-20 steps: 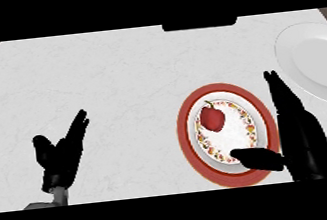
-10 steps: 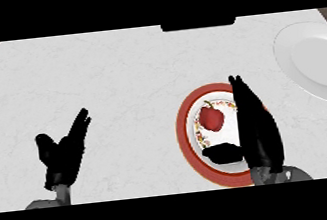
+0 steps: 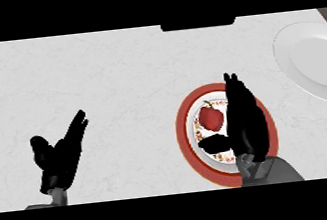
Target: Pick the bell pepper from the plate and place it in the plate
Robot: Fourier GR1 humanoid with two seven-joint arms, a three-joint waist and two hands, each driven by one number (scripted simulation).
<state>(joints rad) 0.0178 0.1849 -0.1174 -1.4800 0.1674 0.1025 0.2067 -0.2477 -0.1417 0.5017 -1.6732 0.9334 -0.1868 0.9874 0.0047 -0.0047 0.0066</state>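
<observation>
A red bell pepper (image 3: 213, 118) lies on a red-rimmed patterned plate (image 3: 187, 138) right of the counter's middle. My right hand (image 3: 244, 123) hangs over that plate just right of the pepper, fingers straight and pointing away, thumb reaching left below the pepper. It is open and holds nothing. A plain white plate (image 3: 317, 60) sits at the far right, cut off by the view's edge. My left hand (image 3: 58, 154) rests open at the lower left, fingers up.
The white marbled counter (image 3: 111, 77) spreads across the view. A dark object (image 3: 197, 24) sits at its far edge, top centre. Dark wood floor shows at the upper corners.
My right hand has slid left from the red-rimmed plate's right rim over the plate, ending beside the pepper. The left hand and both plates have stayed put.
</observation>
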